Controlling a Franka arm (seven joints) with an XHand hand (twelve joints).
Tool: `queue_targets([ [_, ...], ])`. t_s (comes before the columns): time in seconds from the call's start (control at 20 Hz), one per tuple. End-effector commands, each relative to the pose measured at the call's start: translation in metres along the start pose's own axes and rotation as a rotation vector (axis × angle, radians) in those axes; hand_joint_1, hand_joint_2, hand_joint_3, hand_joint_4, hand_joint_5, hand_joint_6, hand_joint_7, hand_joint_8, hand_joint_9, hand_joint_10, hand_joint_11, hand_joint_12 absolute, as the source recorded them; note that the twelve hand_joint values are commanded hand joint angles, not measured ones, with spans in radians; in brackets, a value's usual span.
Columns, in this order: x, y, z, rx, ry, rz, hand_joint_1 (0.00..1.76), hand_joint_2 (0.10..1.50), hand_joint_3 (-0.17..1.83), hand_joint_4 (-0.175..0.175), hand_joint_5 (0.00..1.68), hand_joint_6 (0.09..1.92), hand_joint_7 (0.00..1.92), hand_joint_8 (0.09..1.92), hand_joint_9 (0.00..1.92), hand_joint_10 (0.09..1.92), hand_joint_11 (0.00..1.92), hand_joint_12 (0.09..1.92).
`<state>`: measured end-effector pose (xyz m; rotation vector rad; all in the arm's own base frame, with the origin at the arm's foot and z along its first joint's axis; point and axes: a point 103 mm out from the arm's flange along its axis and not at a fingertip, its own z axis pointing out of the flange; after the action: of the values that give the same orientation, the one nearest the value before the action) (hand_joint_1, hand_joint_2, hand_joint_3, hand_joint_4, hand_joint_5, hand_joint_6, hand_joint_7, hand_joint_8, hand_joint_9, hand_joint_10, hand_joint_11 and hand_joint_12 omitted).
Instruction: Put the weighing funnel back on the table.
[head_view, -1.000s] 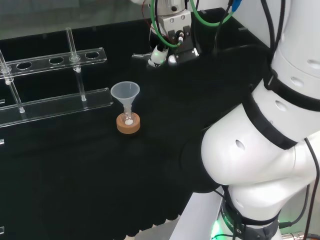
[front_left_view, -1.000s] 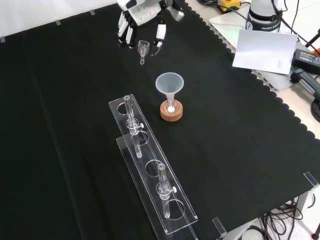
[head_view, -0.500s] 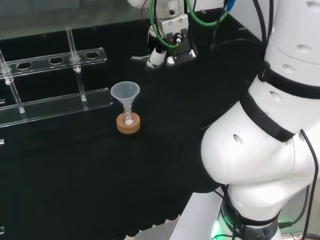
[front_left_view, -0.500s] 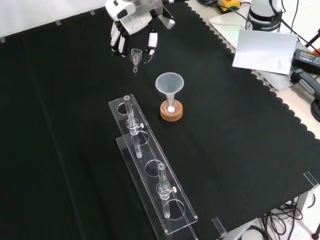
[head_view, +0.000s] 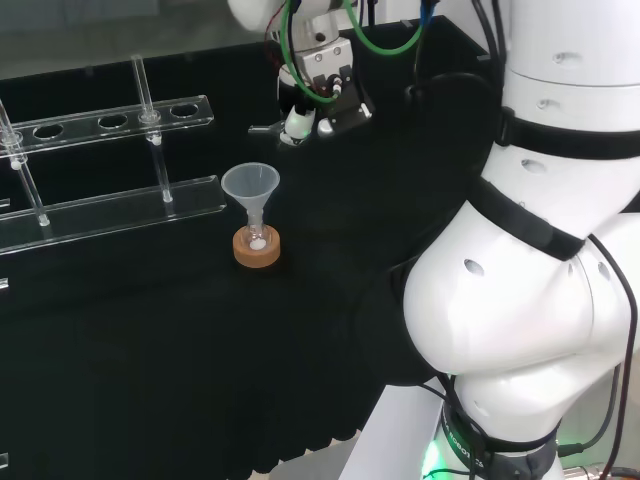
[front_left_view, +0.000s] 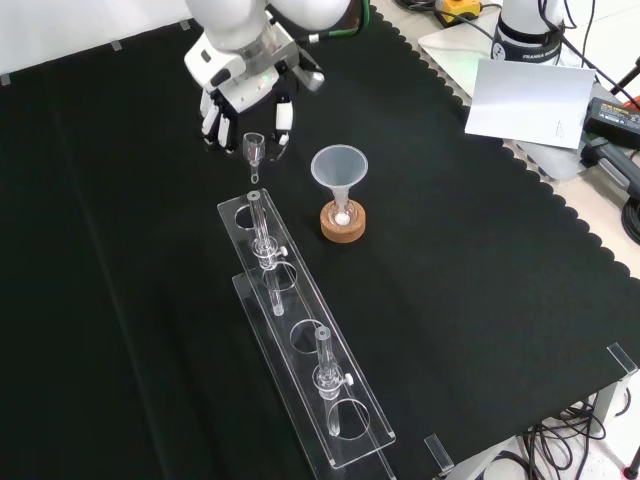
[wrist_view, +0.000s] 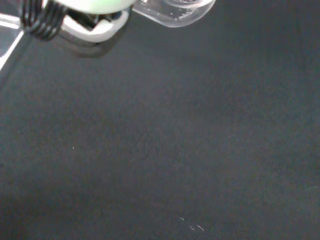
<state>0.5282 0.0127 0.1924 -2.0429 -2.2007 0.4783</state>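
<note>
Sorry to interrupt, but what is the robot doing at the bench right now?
The robot's hand holds the small weighing funnel over the black cloth, near the far end of the clear tube rack; it is not set down yet. The big funnel stands apart in its flask on a cork ring.

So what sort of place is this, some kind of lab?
Most likely a chemistry lab bench set up for robot trials: clear test tube racks, a funnel standing in a small flask on a cork ring, and a white robot arm whose hand holds a weighing funnel above the black cloth.
</note>
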Motion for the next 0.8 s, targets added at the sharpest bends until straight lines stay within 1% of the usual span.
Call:
queue_targets([
  [0.05,0.005,0.019,0.019,0.038,-0.045,-0.028,1.11,0.68,0.65,0.175,1.24,0.73,0.63,0.65,1.01,0.25,0.87,1.00],
  [0.25,0.007,0.030,0.033,0.071,-0.054,-0.036,1.11,0.68,0.65,0.175,1.24,0.73,0.63,0.65,1.01,0.25,0.87,1.00],
  [0.6,0.003,0.041,0.051,0.097,-0.062,-0.034,1.11,0.68,0.65,0.175,1.24,0.74,0.63,0.65,1.01,0.25,0.87,1.00],
  [0.8,0.001,0.048,0.059,0.113,-0.078,-0.039,1.11,0.68,0.65,0.175,1.24,0.74,0.63,0.65,1.01,0.25,0.87,1.00],
])
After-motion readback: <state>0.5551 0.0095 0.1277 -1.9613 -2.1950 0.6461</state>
